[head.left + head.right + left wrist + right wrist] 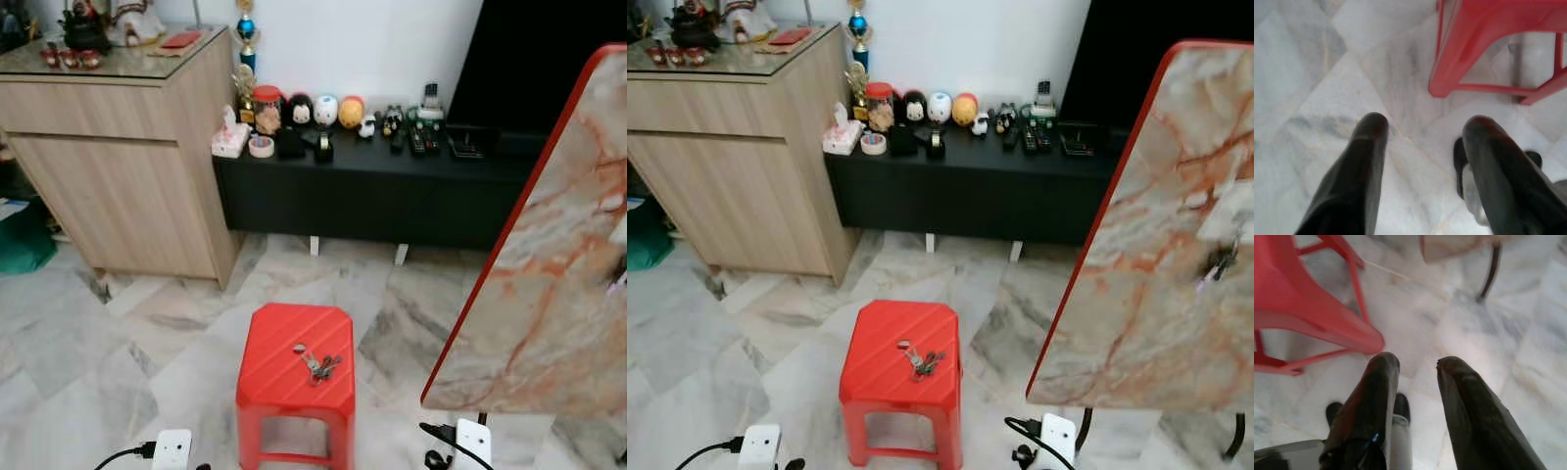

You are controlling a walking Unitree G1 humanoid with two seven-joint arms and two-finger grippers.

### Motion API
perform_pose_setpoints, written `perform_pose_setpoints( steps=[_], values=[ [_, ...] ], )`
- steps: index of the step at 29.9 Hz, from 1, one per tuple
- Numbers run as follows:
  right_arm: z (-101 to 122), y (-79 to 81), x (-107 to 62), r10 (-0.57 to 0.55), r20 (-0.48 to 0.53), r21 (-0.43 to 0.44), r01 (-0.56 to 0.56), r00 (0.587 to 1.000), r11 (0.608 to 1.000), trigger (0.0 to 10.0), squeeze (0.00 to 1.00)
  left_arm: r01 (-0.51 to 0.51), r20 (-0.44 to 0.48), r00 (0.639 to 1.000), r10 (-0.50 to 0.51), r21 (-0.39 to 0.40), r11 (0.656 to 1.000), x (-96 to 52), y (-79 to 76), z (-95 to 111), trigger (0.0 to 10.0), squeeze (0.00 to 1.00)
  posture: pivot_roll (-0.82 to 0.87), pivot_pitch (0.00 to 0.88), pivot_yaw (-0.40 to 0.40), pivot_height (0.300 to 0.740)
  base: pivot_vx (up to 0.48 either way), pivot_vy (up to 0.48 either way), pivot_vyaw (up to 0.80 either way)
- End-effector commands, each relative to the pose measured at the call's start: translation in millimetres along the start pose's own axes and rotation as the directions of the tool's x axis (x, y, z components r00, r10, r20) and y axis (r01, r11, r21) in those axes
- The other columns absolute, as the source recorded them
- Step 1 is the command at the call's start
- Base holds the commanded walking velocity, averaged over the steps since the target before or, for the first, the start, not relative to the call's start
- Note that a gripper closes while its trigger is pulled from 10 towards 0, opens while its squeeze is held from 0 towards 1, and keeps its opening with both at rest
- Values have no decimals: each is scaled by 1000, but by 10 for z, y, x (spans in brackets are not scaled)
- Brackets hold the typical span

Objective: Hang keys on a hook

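Left end effector (1420, 147) hung low over the floor beside the stool (294, 377), fingers apart, holding nothing. Keys (318, 365) lay loose on the stool top, likely staged for pickup. Right end effector (1415, 377) hung past the stool's other side, likewise parted and empty. Marbled board (549, 284) stood right.
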State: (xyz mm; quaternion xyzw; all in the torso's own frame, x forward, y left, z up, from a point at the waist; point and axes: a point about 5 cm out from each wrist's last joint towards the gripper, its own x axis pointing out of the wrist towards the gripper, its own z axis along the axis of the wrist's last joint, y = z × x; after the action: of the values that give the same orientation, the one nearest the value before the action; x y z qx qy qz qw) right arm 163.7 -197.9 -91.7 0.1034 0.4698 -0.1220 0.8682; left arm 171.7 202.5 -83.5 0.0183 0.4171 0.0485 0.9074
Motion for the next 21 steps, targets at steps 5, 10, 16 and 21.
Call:
perform_pose_setpoints(
  steps=[5,10,16,21],
  values=[
    [36,72,10,16,9,1,-16,1000,1000,10000,0,-23,-18,1000,23,3,1000,-11,79,-33,10000,0,26,0,-34,740,0,480,0],
    [41,68,10,17,11,-2,-17,1000,1000,10000,0,-24,-22,999,24,4,1000,-11,74,-38,10000,0,29,0,-37,740,0,480,0],
    [43,64,10,18,11,-4,-18,1000,1000,10000,0,-25,-20,999,25,7,1000,-12,73,-39,10000,0,30,0,-38,740,0,346,0],
    [48,64,11,19,11,-5,-19,1000,1000,10000,0,-25,-19,1000,25,18,1000,-12,75,-38,10000,0,30,0,-39,740,0,0,0]
  ],
)
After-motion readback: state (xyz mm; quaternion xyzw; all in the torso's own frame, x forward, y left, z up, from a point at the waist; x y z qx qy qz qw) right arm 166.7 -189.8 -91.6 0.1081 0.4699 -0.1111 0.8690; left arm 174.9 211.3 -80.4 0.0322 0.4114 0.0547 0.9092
